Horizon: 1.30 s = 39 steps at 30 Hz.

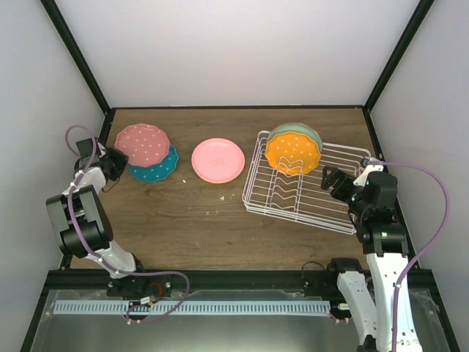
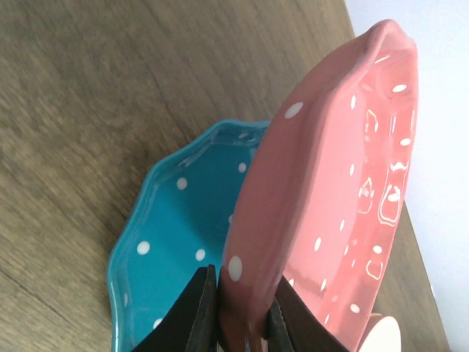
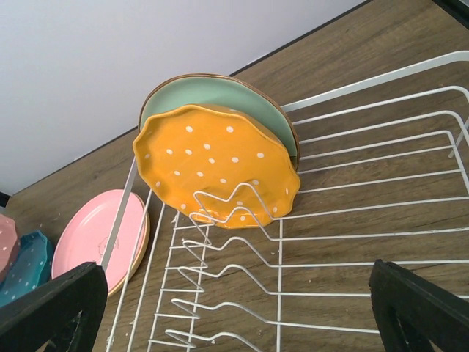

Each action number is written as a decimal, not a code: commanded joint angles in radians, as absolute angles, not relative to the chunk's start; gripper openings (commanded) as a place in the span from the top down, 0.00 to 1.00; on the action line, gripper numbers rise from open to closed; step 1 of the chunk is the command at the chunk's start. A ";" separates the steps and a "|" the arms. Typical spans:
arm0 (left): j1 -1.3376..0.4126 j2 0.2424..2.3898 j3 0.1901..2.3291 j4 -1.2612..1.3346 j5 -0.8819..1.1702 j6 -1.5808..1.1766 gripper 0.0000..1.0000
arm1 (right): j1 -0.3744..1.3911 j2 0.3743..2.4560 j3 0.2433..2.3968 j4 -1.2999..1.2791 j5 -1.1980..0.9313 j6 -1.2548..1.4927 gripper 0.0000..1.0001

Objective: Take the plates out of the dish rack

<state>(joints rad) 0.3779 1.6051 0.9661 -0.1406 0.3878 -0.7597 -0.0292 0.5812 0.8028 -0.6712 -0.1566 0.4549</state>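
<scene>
Left pincer [image 2: 242,323] is clamped narrow on the rim of the dotted salmon plate [image 2: 330,205], which we see tilted on edge, just over the dotted teal plate [image 2: 183,220] lying flat on the tabletop [image 1: 190,220] at far left. Right pincer [image 3: 234,312] gapes wide and holds nothing, near the dish rack [image 1: 293,214]. Two plates stand upright in the rack's far end: the dotted orange plate [image 3: 216,169] in front, the mint green plate [image 3: 220,95] right behind it. We judge them stiff, glazed, slippery and chippable. Best hold is probably the top scalloped rim, lifting straight up clear of the wires.
</scene>
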 commanded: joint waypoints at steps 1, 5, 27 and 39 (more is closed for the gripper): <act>0.374 1.593 0.952 -0.015 0.480 -0.813 0.96 | -0.019 0.565 0.820 -0.672 -0.160 0.465 0.00; 0.373 1.604 0.933 -0.006 0.498 -0.820 0.96 | -0.020 0.557 0.821 -0.681 -0.158 0.471 0.00; 0.333 1.672 0.959 -0.114 0.445 -0.766 0.96 | -0.020 0.517 0.810 -0.719 -0.146 0.502 0.00; 0.326 1.664 0.928 -0.134 0.442 -0.750 0.96 | -0.020 0.544 0.798 -0.686 -0.150 0.501 0.00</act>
<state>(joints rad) 0.3386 1.6764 0.9253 -0.1822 0.4046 -0.7620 -0.0292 0.5381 0.8021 -0.7094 -0.1555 0.4919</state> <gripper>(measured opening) 0.135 0.997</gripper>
